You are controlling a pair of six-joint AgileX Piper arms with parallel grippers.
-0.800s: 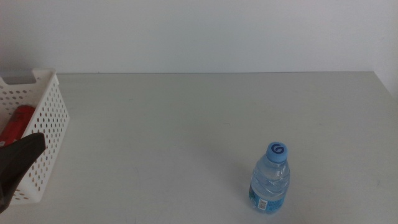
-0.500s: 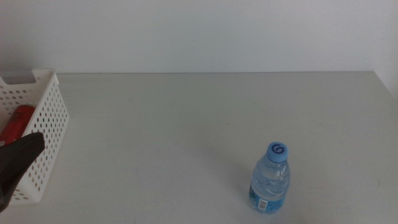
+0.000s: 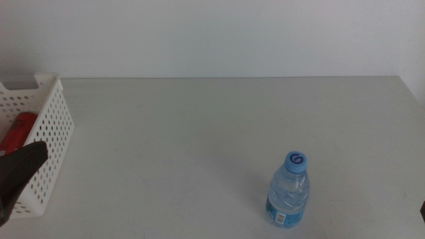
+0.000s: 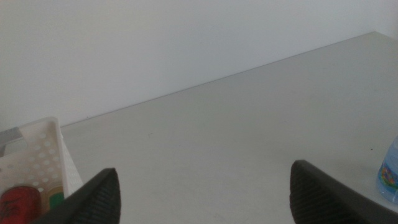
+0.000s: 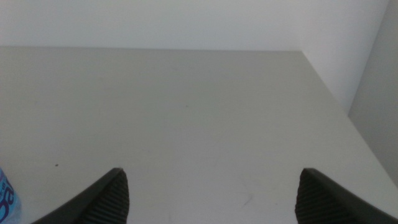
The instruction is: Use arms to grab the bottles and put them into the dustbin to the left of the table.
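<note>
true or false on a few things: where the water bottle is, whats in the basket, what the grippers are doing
1. The water bottle stands upright on the table. True.
2. The red can is on the table beside the bottle. False: it lies inside the white basket at the table's left.
3. The left gripper is open and holds nothing. True.
4. The right gripper is clamped on the bottle. False: its jaws are apart and empty, with the bottle off to one side.
5. The bottle's cap is white. False: it is blue.
</note>
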